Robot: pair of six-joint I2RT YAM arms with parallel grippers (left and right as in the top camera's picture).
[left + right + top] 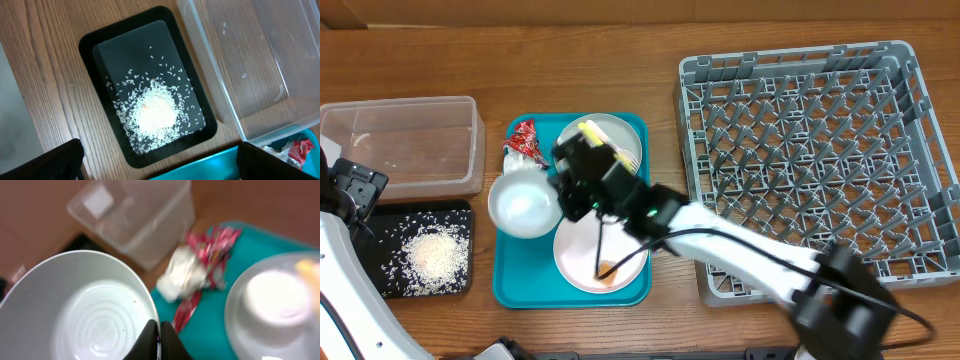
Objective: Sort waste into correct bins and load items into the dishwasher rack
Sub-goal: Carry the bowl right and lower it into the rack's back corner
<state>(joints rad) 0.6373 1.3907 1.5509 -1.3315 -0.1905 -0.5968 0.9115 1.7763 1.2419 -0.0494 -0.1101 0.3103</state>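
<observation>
As rice (152, 110) lay in the black tray (95, 45), the right hand (158, 332) clamped the empty white bowl (95, 325), likely for the rack (800, 150); left hand (160, 162) gaped.

Left arm (342, 268) tucked, right arm (740, 250) stretched leftward.
Left gripper (159, 161) spread wide; right gripper (158, 336) pinched on bowl (85, 320) rim.
</observation>
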